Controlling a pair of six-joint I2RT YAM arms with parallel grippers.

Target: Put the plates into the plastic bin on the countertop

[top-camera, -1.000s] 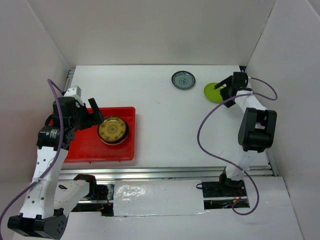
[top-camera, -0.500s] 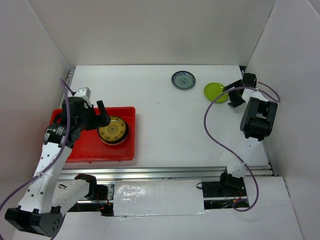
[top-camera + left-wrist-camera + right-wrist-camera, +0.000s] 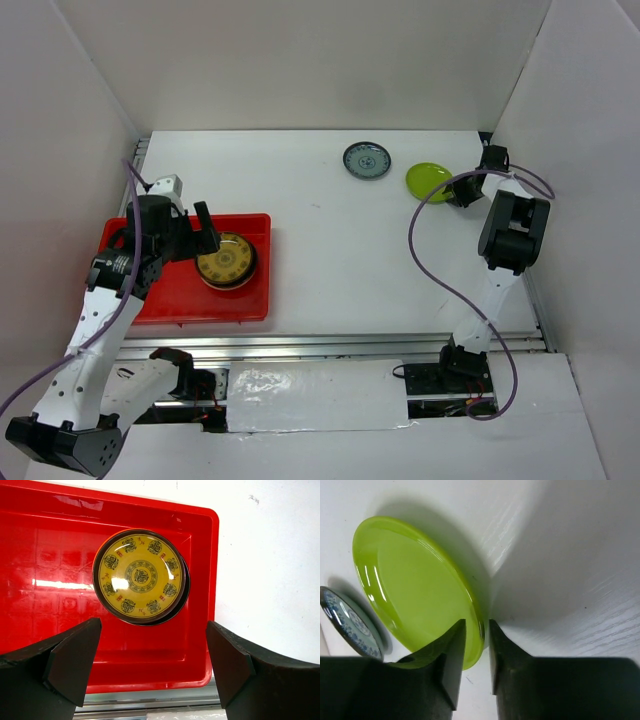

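Note:
The lime green plate (image 3: 428,180) (image 3: 415,595) lies at the back right of the countertop (image 3: 330,240). My right gripper (image 3: 462,190) (image 3: 476,625) is shut on its near rim, one finger over the inside and one behind the edge. The blue-grey patterned plate (image 3: 367,160) (image 3: 350,625) lies just left of it. In the red plastic bin (image 3: 160,300) (image 3: 50,555) sits the brown-yellow patterned plate (image 3: 227,260) (image 3: 140,576), with a dark rim showing beneath it. My left gripper (image 3: 190,240) (image 3: 152,630) hangs open above the bin, holding nothing.
White walls stand on the left, back and right, the right one (image 3: 590,200) close to my right arm. A metal rail (image 3: 340,347) runs along the front edge, just below the bin.
My right gripper has dropped to the lime green plate's right edge and its jaws have closed onto the rim; the plate shifted slightly left. My left arm barely moved, still open.

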